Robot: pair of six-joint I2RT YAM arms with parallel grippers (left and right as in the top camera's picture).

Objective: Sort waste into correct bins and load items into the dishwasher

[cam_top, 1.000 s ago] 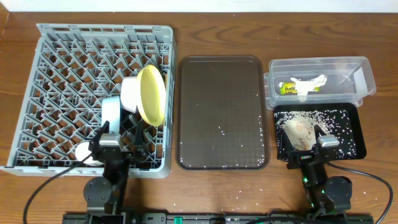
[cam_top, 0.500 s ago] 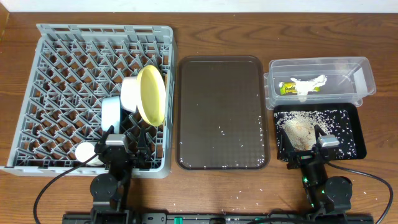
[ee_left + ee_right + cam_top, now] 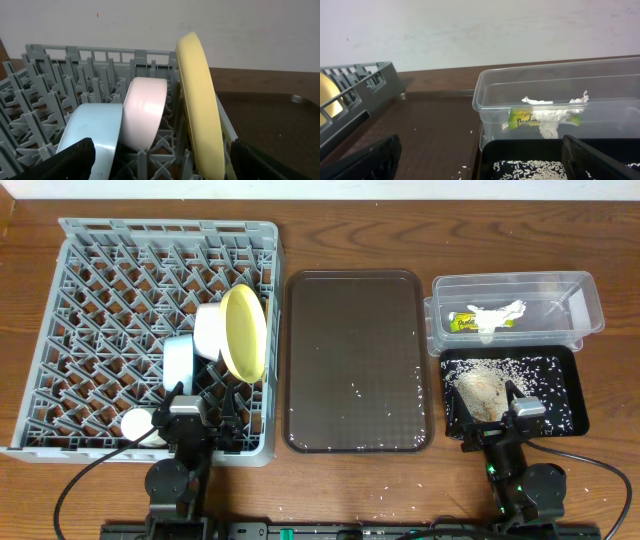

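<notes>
Across the left half of the overhead view a grey dish rack (image 3: 70, 240) is seen, and three dishes are stood on edge in its lower right part. A yellow plate (image 3: 245, 332) is flanked on its left by a white bowl (image 3: 210, 330) that touches it, and a light blue bowl (image 3: 176, 362) is placed just below and left of that. At the centre of the frame a brown tray (image 3: 360, 310) is laid, with a few rice grains (image 3: 352, 388) scattered on it. At upper right a crumpled wrapper (image 3: 485, 318) is contained in a clear tub (image 3: 590, 305). Directly below the tub a black tray (image 3: 572, 375) is set, in which a brownish heap of food scraps (image 3: 480, 392) and many more grains are spread. The left gripper (image 3: 160, 162) is positioned over the rack's bottom edge, its fingers (image 3: 75, 159) spread wide with nothing gripped between them. The right gripper (image 3: 485, 160) is positioned at the black tray's lower left edge, likewise spread wide and holding nothing.
</notes>
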